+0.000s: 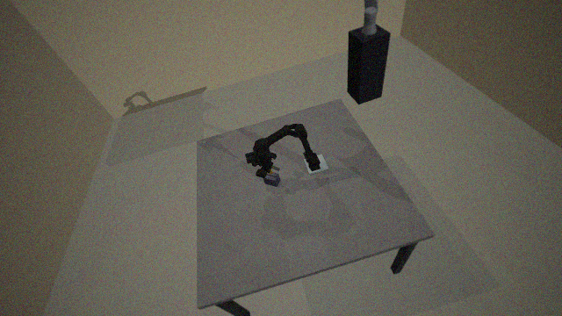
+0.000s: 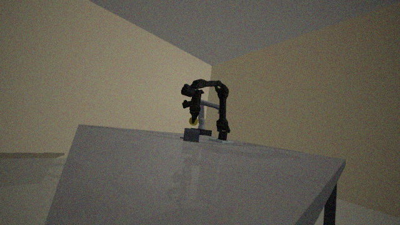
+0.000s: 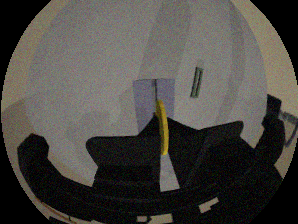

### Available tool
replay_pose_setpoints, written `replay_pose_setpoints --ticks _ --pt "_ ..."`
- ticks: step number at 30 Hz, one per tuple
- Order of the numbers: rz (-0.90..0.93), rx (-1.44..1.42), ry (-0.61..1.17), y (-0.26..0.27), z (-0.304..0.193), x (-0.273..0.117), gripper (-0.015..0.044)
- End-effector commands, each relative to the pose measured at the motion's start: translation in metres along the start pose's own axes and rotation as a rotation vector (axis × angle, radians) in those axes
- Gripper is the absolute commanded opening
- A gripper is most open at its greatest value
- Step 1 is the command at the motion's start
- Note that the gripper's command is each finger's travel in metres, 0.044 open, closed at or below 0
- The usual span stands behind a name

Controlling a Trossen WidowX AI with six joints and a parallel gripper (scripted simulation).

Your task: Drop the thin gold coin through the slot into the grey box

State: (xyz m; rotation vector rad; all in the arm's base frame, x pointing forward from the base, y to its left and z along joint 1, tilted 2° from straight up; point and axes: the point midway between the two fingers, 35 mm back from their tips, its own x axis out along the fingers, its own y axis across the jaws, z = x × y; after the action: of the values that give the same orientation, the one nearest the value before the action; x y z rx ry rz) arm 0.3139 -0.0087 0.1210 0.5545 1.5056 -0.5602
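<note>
Above a grey table, the gripper pinches the gold coin between its fingertips, the coin's edge pointing down toward the box and seemingly near in line with the lid's dark slot below and ahead.
</note>
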Motion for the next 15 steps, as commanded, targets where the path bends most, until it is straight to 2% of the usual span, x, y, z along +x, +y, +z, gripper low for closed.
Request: replay_pose_setpoints --ticks 1,15 --pt "0.000 0.002 0.000 0.0001 0.0004 -0.0001 0.0000" --pt "0.000 -0.001 0.000 -0.0011 -0.0009 0.0036 0.0000"
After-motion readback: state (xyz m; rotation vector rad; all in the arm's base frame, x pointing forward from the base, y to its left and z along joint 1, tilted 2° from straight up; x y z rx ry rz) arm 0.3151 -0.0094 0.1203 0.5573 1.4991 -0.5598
